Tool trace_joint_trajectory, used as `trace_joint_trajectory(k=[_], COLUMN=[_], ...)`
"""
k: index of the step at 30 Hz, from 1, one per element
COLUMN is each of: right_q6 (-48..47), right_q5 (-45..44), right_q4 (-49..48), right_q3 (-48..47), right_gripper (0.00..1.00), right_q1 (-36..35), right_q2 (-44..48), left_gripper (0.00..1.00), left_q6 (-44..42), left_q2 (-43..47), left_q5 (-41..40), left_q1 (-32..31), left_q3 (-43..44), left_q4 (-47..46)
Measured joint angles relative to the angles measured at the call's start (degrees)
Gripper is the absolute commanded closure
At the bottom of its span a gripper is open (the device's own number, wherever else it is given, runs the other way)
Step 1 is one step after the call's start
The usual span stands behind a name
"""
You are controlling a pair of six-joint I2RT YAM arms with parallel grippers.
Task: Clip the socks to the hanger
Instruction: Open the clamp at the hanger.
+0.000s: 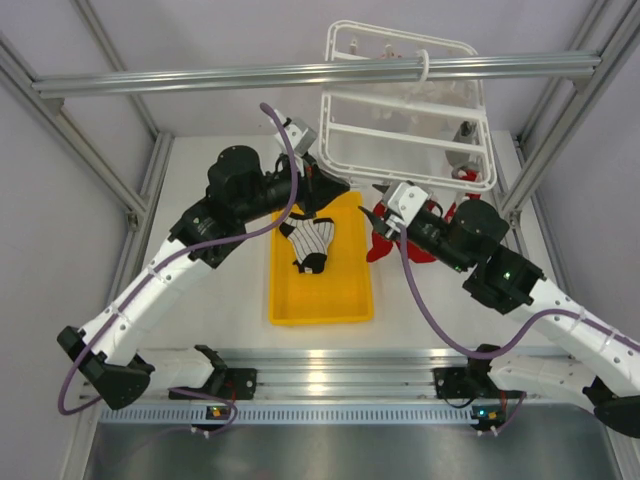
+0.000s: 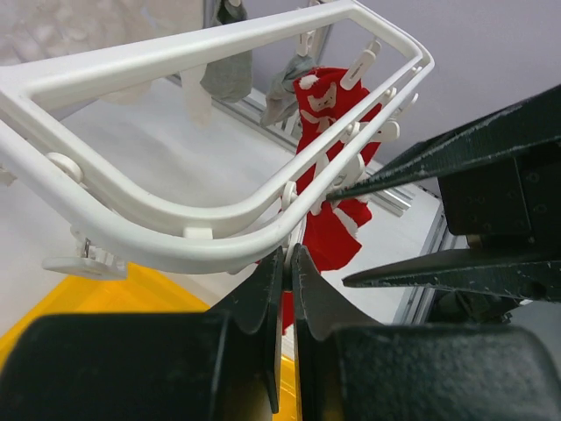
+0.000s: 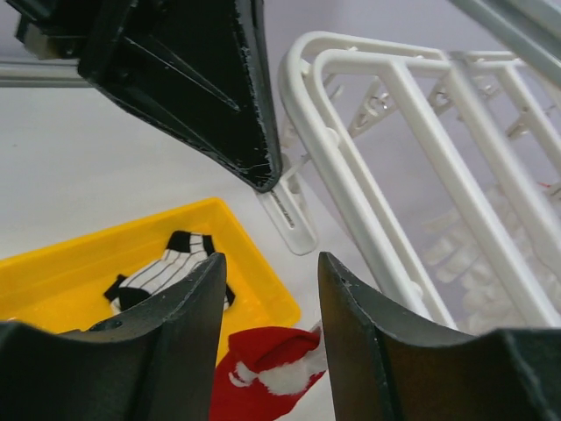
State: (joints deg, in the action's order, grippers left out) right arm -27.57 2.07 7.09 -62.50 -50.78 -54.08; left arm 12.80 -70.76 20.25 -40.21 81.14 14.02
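The white hanger hangs from the beam at the back right. My left gripper is at the hanger's near left corner, shut on one small white clip below the rim. My right gripper stands open just right of it. A red sock lies below the gap between its fingers, untouched. The striped socks lie in the yellow tray. Another red sock hangs clipped on the hanger's near right corner.
The grey aluminium beam crosses above the table's back. Slanted frame posts stand at both sides. The right gripper's fingers reach close beside my left gripper. Grey and pale socks hang from far clips.
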Motion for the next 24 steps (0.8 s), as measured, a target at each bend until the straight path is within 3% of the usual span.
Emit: trace_joint_trajectory(k=[6,19,22,24], right_q6=[-5.33,-10.49,-11.50,-12.07], right_q5=[-3.93,-4.17,-4.66,-4.85], right_q4=[-5.86,-8.59,-8.92,-8.94], right_q3=[2.71,2.97,2.95,2.93], right_gripper=[0.51,0.53,0.62,0.79], right_q1=[-0.59,-0.85,-0.87,-0.87], right_q2=[-0.04,-4.61,-5.73,-6.56], left_gripper=[1.00,0.98,0.97,0.94], left_q6=[-3.15,-3.78,-3.45,-3.08], left_q2=[-1.31,-4.28,-4.52,-4.57], left_q5=[0.33,1.07,1.42,1.49], left_q1=[0.00,0.07,0.04,0.04], left_q3=[4.48,8.02,8.37,8.44], left_q4=[5.60,11.32,11.80,11.91])
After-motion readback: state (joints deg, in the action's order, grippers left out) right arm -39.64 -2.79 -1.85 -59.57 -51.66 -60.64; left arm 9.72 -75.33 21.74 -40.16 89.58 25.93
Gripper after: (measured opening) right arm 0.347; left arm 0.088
